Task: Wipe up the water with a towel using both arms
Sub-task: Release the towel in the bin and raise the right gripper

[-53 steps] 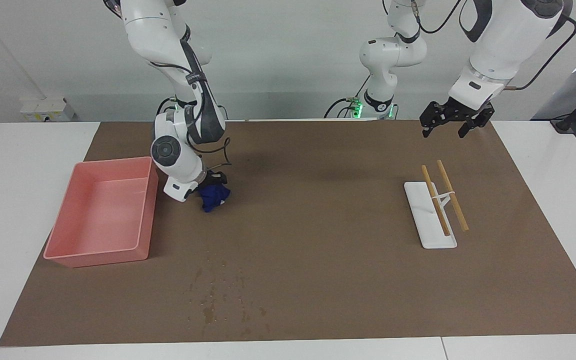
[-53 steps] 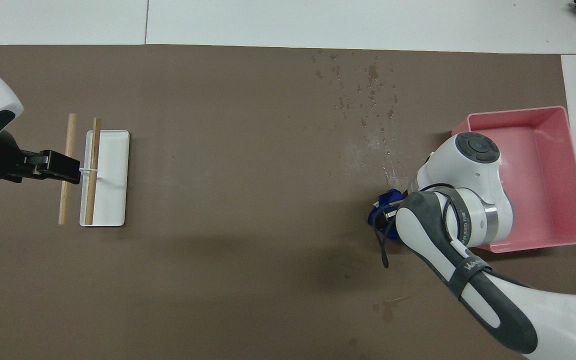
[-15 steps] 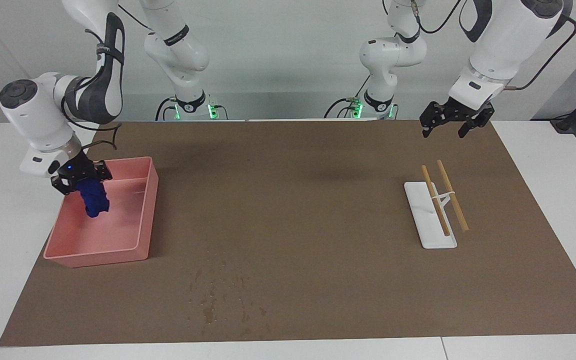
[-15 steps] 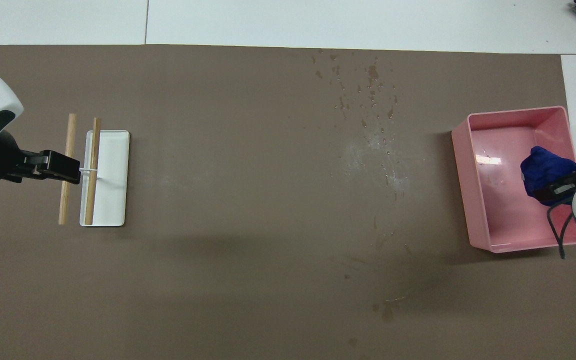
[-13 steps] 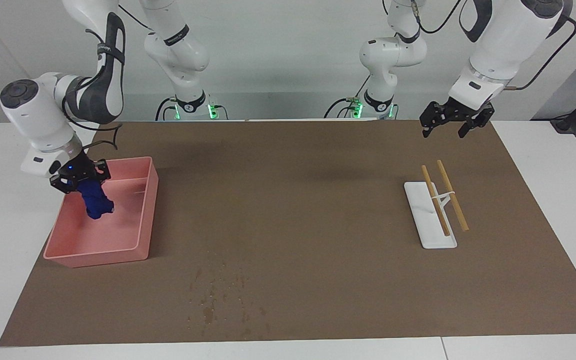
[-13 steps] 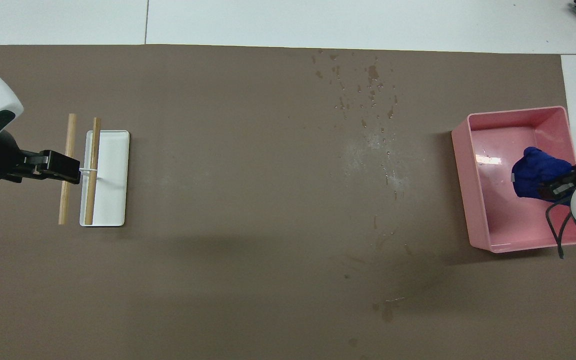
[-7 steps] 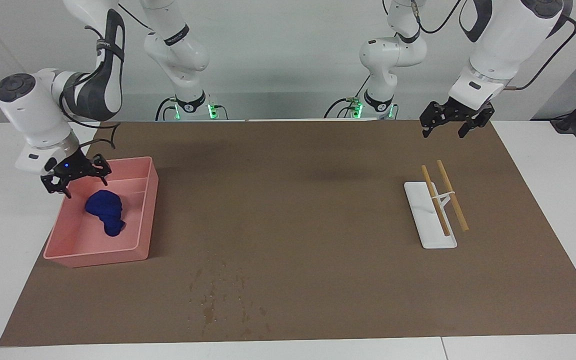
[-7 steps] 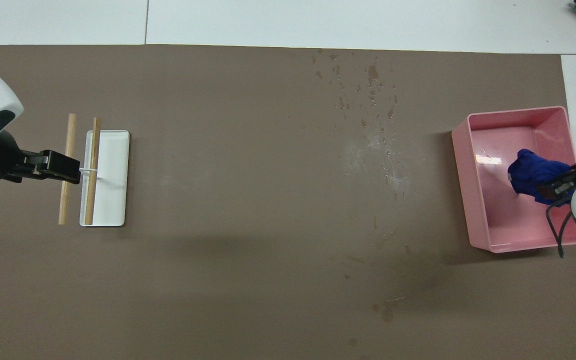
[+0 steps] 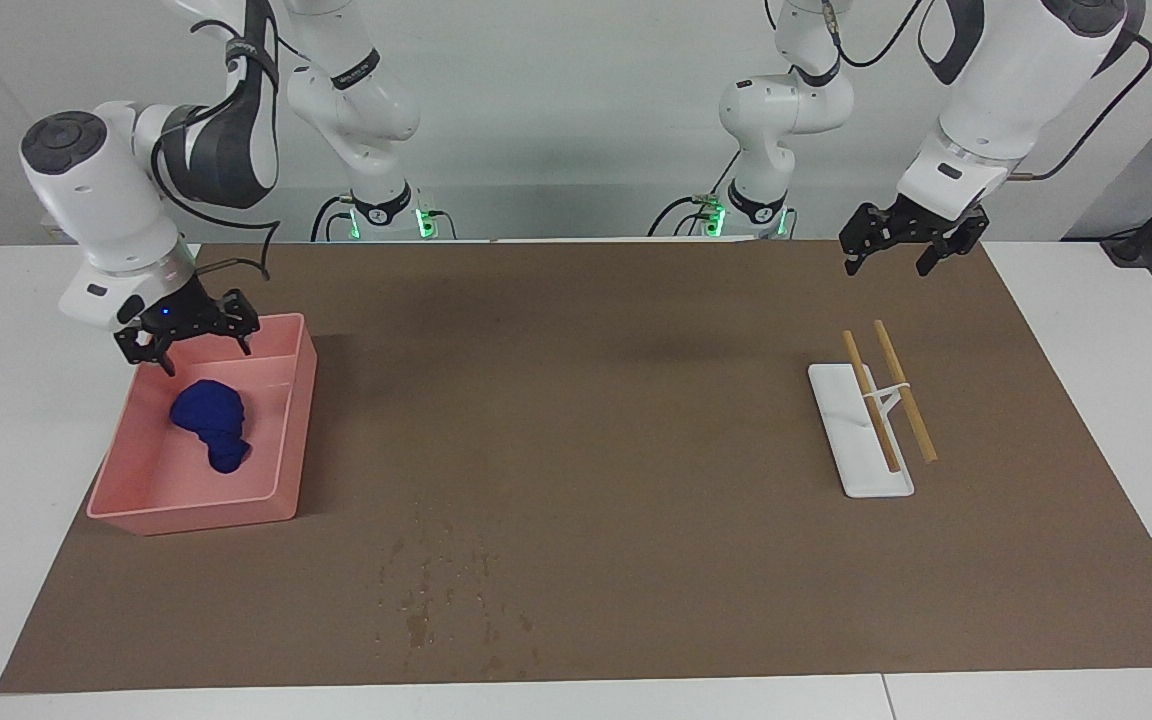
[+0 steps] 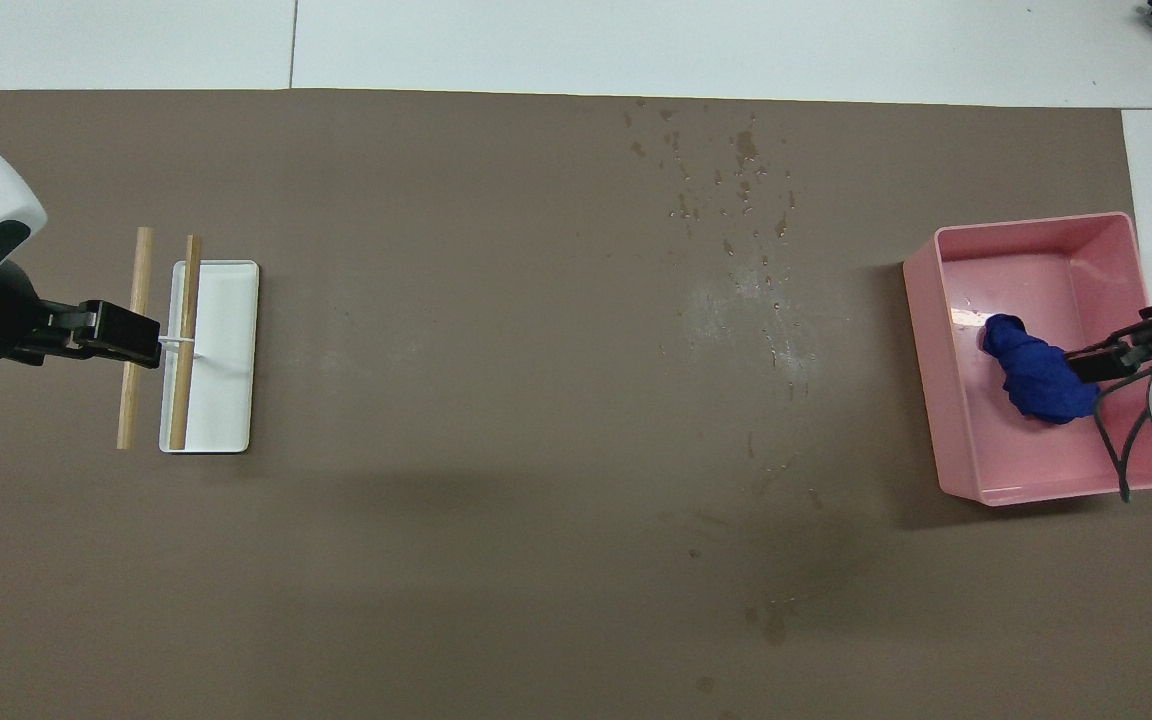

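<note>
A crumpled dark blue towel [image 9: 208,424] lies inside the pink bin [image 9: 288,440]; it also shows in the overhead view [image 10: 1036,382]. My right gripper [image 9: 196,350] hangs open and empty just above the bin, apart from the towel; the overhead view shows it [image 10: 1101,362] at the bin's outer side. Water drops [image 9: 436,590] speckle the brown mat farther from the robots than the bin, also seen in the overhead view [image 10: 736,190]. My left gripper [image 9: 889,258] waits open in the air over the mat, above the rack's end.
A white rack [image 9: 861,440] with two wooden sticks [image 9: 904,390] across it stands toward the left arm's end; the overhead view shows it [image 10: 221,350] too. The pink bin's rim [image 10: 921,350] stands toward the right arm's end. The brown mat [image 9: 616,400] covers the table.
My right gripper carried the towel from the mat to the bin, opened and let it drop inside, then lifted away. The left arm has not moved.
</note>
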`<action>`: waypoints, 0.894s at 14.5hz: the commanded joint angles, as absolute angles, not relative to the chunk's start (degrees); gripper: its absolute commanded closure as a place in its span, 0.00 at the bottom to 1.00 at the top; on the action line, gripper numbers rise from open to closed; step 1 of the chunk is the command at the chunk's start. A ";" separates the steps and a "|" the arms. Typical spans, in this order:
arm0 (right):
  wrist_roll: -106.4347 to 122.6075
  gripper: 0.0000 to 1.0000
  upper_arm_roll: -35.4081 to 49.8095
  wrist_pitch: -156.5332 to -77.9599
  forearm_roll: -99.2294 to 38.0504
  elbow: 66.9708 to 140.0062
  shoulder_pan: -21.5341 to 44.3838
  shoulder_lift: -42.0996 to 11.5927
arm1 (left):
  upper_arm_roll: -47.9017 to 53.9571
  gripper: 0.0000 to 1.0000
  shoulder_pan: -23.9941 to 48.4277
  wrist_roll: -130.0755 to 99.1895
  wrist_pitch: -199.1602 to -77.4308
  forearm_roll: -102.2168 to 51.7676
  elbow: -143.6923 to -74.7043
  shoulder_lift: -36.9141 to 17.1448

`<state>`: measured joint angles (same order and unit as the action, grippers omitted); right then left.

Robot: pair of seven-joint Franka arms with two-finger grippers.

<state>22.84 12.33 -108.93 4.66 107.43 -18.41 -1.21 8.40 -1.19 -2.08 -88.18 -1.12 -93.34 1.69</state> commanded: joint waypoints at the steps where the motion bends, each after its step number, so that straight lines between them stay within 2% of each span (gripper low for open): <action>1: 13.48 0.00 12.48 -103.99 0.20 104.86 -16.70 -0.35 | 8.53 0.00 -1.58 -1.76 -88.95 -0.35 -95.10 3.16; 4: 7.74 0.00 12.39 -102.31 -3.34 104.50 -14.07 1.57 | 8.53 0.00 -1.58 -1.76 -88.95 -0.35 -95.10 3.16; 7: 7.91 0.00 12.39 -98.45 -3.34 101.09 -13.80 3.08 | 8.53 0.00 -1.58 -1.76 -88.95 -0.35 -95.10 3.16; 13: 8.79 0.00 11.78 -100.27 -2.20 101.07 -12.57 2.99 | 8.53 0.00 -1.58 -1.76 -88.86 -0.35 -95.10 3.16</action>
